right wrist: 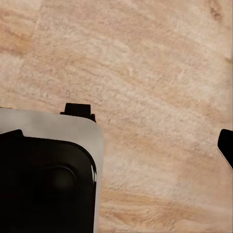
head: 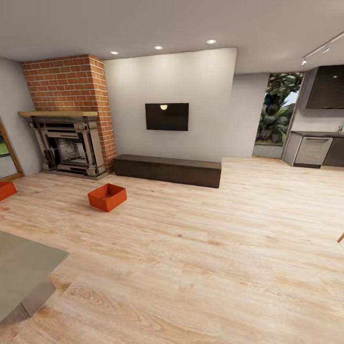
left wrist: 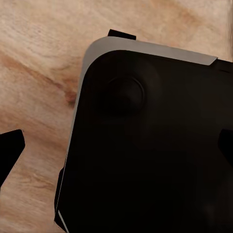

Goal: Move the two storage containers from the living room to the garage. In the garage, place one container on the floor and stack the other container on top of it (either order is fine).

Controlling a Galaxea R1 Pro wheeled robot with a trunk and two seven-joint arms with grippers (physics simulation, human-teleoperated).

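Containers, 2, sit open on wood floor.

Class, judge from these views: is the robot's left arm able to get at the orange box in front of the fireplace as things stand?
Probably not yet. The orange box sits far off across open wood floor, near the fireplace, while the left wrist view looks down at the robot's own base. Nothing blocks the way; the robot seems to need to drive closer first.
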